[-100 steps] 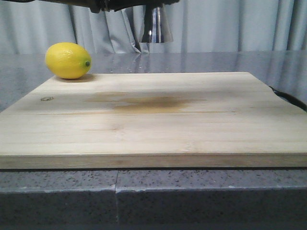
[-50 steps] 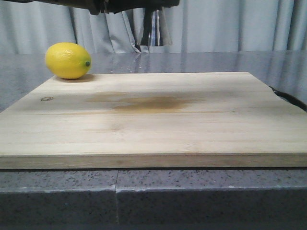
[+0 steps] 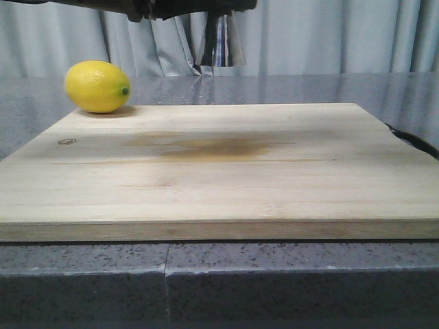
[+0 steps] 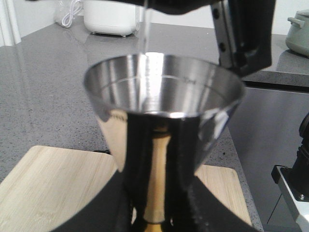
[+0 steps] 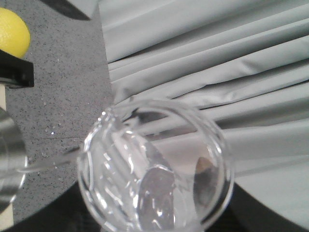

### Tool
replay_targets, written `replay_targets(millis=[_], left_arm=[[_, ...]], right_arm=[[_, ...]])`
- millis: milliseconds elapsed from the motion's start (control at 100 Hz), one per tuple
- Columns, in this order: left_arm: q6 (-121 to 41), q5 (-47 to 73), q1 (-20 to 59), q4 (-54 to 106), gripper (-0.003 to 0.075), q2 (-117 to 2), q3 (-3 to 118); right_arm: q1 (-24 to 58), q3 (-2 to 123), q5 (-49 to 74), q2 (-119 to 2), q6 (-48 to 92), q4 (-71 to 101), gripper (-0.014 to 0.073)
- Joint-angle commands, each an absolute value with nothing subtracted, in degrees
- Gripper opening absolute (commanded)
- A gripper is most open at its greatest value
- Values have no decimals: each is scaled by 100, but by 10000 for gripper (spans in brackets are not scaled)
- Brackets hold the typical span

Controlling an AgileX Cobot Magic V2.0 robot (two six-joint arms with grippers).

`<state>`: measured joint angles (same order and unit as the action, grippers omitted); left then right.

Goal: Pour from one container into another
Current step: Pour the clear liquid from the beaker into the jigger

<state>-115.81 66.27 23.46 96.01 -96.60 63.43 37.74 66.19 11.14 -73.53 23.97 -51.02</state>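
Steel jigger (image 4: 161, 140) clamped in left pincer, held up over far edge of wooden board (image 3: 219, 171). Glass beaker (image 5: 154, 169) tipped in right pincer's grip, thin clear stream (image 4: 144, 29) seen dropping into jigger's cup. Lemon (image 3: 97, 86) parked on board's far-left corner, well apart.

Lemon (image 3: 97, 86) on board's (image 3: 219, 171) far-left corner

Black arm links (image 3: 171, 7); black finger (image 4: 244, 34), two screw holes
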Motion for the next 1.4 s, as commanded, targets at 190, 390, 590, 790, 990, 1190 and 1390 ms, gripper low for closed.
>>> replay_targets(millis=[190, 390, 590, 790, 990, 1190, 1390], left_arm=[[-11570, 6957, 2331, 10009, -19, -9359, 6512], [-11570, 6957, 2331, 10009, -19, -9359, 6512], [-11570, 6957, 2331, 10009, -19, -9359, 6512], [-11570, 6957, 2331, 10009, -19, -9359, 6512], [-11570, 6957, 2331, 10009, -19, -9359, 6512], [-11570, 6957, 2331, 10009, -19, -9359, 6512], [-11570, 6957, 2331, 10009, -19, -9359, 6512]], right_arm=[[3783, 6841, 744, -7195, 2404, -5343, 204], [3783, 6841, 708, -7195, 2404, -5406, 204], [3783, 6841, 686, -7195, 2404, -5430, 204], [3783, 6841, 686, -7195, 2404, -5482, 204], [3783, 6841, 686, -7195, 2404, -5577, 204], [3783, 6841, 686, -7195, 2404, -5638, 204], [3783, 6841, 686, -7195, 2404, -5711, 204]])
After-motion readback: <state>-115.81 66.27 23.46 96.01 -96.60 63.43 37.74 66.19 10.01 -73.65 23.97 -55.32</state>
